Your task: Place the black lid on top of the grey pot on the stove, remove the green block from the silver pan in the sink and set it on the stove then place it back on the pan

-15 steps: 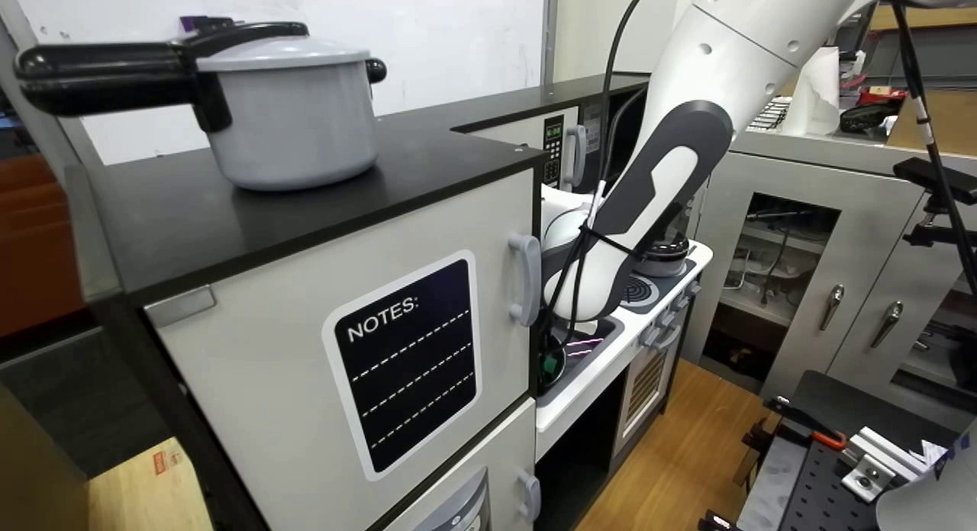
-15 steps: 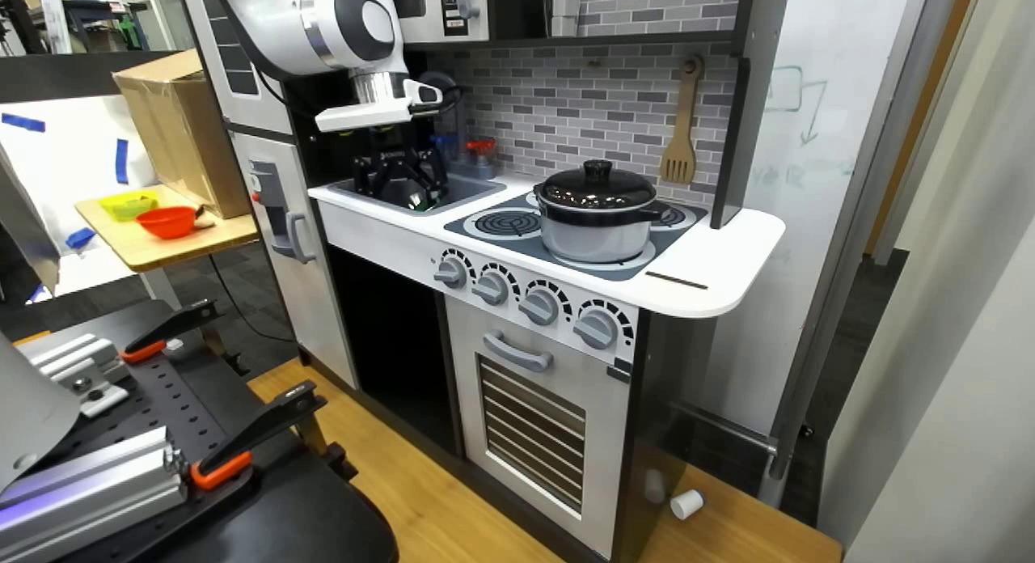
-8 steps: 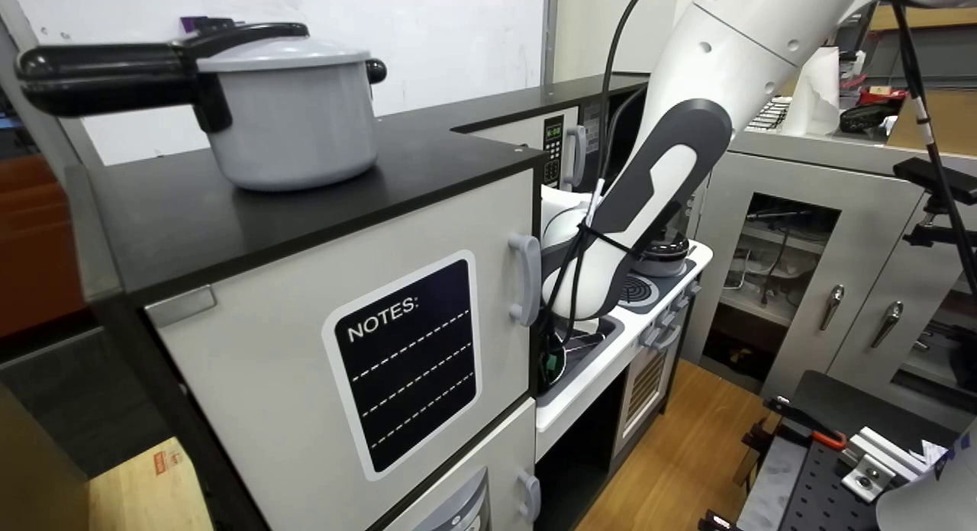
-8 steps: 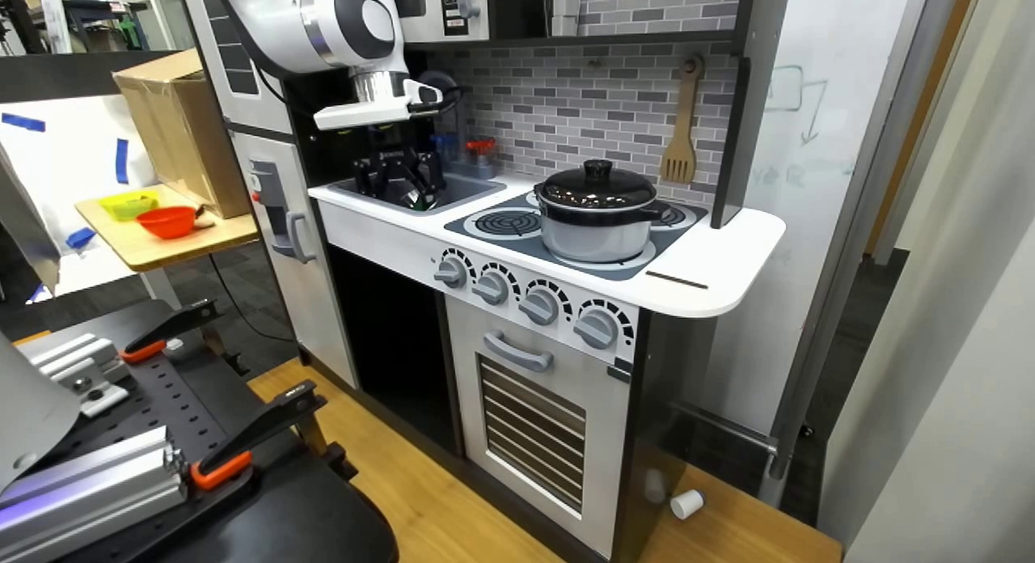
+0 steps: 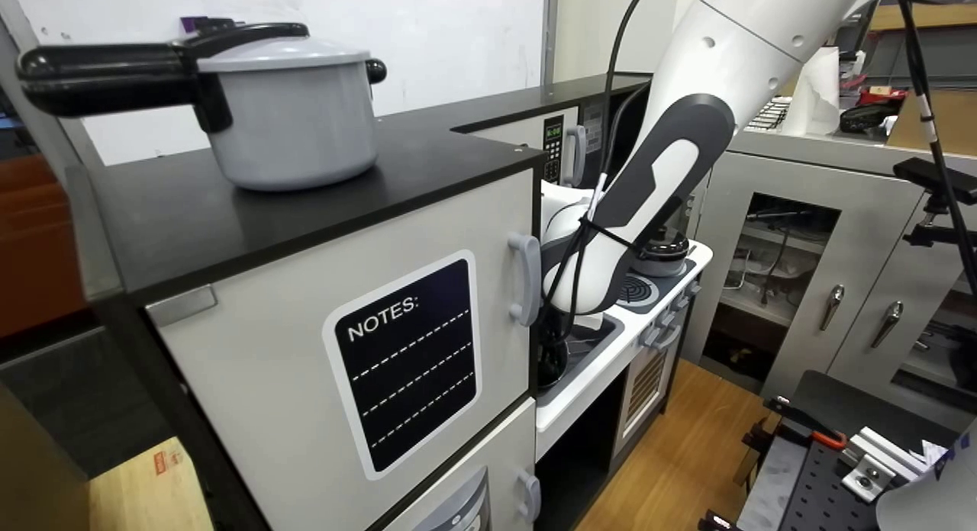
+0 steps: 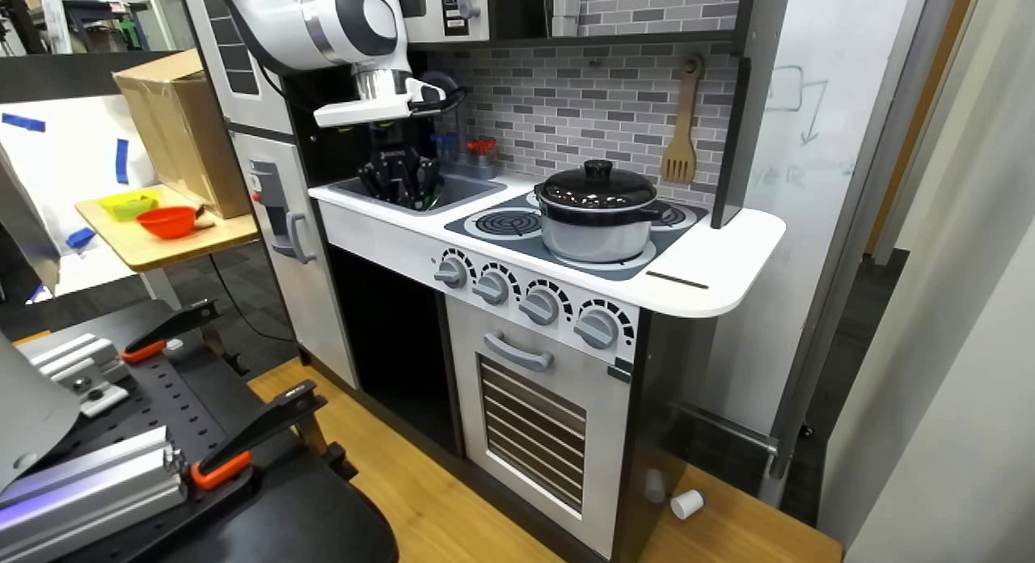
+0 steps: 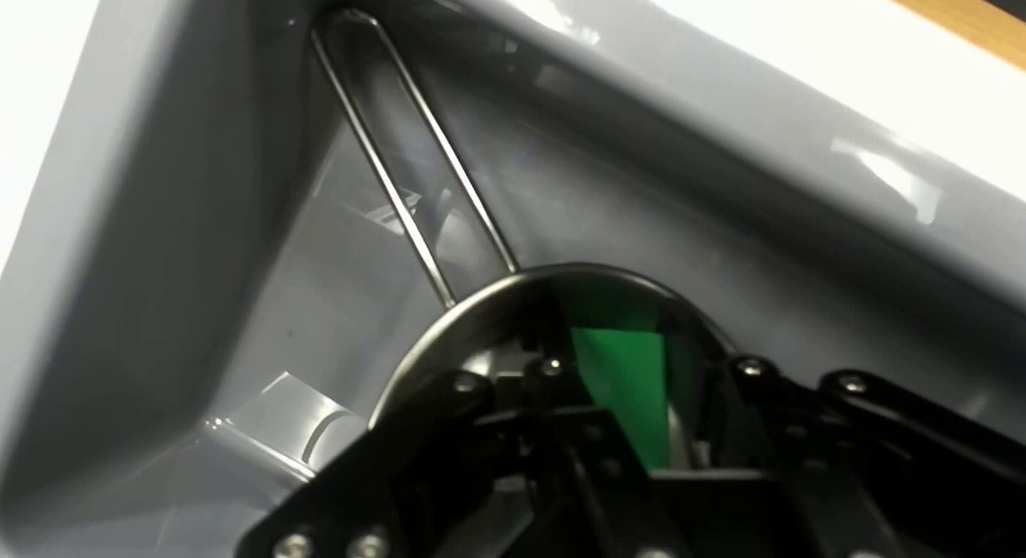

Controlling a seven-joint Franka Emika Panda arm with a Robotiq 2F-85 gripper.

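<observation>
Since a second ago, the gripper point(image 6: 416, 201) is bringing its fingers point(image 7: 809, 462) closer together, while the arm point(image 5: 679, 165) is hardly moving. The gripper is now squeezing in with the green block point(image 7: 625, 390) between its fingers, down in the silver pan point(image 7: 485, 295). It is looking like a real hold, but the touching spots are hiding. The block is probably feeling light, hard, slippery and tough. Pinching two facing sides low down is seeming best. The pan is maybe tipping if a finger is catching it. Its wire handle point(image 7: 385, 173) is poking out from under the gripper toward a corner of the sink point(image 7: 321, 301). Sink walls are standing around the gripper, so going straight up first is looking safest. Open room is starting past the sink edge beside the gripper, over the stove point(image 6: 508, 223); the grey pot point(image 6: 594, 238) with its black lid point(image 6: 597, 189) is standing farther off.
</observation>
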